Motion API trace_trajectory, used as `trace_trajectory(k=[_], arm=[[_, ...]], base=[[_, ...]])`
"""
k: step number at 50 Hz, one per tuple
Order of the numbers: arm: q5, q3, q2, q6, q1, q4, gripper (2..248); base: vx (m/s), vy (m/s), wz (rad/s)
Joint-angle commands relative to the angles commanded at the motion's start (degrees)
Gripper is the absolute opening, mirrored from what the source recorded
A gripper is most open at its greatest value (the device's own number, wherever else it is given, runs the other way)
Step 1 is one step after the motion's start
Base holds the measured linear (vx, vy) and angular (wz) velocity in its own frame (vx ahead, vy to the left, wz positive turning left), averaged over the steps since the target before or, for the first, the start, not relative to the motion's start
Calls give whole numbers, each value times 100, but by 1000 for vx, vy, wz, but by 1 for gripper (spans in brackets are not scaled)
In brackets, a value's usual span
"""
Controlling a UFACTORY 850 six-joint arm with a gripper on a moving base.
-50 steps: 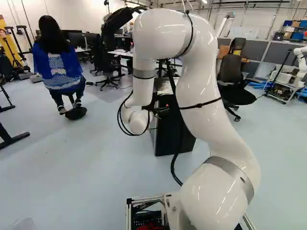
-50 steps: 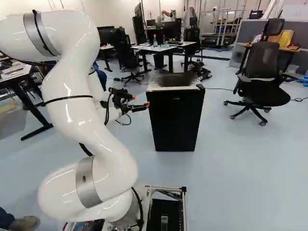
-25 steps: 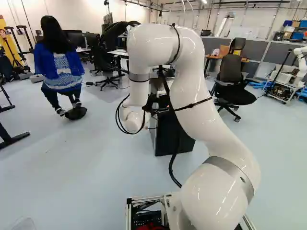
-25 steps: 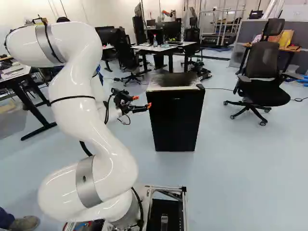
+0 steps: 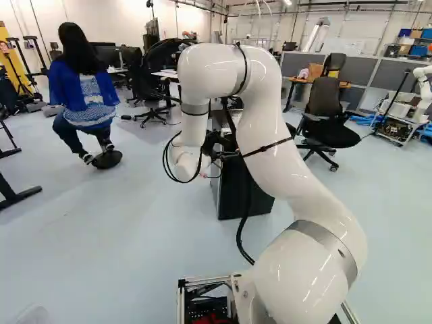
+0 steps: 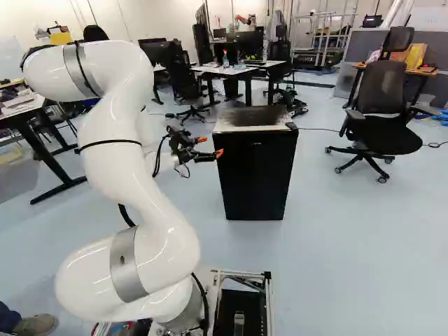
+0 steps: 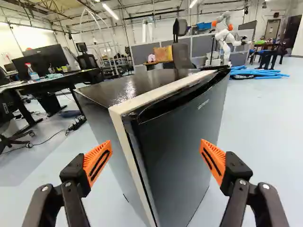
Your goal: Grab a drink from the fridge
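Ahead of the gripper [image 6: 211,146]: the fridge [image 6: 257,168] is seen standing on the pale floor [image 6: 350,245], just beyond the fingertips in the right base view.
Fridge door [image 7: 182,146]: it is seen closed, with a dark recess [image 7: 177,97] let into its upper edge; whatever is kept inside is hidden by it.
Fridge corner: in the wrist view, a pale edge [image 7: 135,165] is framed between the fingers, with the door face on one side and the side panel on the other.
Fingers: held well apart, their orange pads [image 7: 97,163] turned towards each other; nothing is clamped between them.
Contact: whether the fridge is touched by a fingertip cannot be told.
Arm [image 6: 140,203]: it is raised from the base and bent over at the top, with the gripper carried near the fridge's upper part.
Desk [image 7: 57,81]: a bottle [image 7: 31,72] is borne on it, well apart from the fridge.
Far side: another robot [image 7: 225,38] is seen, with blue tubes [image 7: 258,73] laid on the floor near it.
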Motion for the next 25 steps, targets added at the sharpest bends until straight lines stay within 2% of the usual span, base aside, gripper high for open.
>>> trace_trajectory(k=[25], arm=[[0,-212,-112,0,-126,242,247]], base=[[0,0,0]])
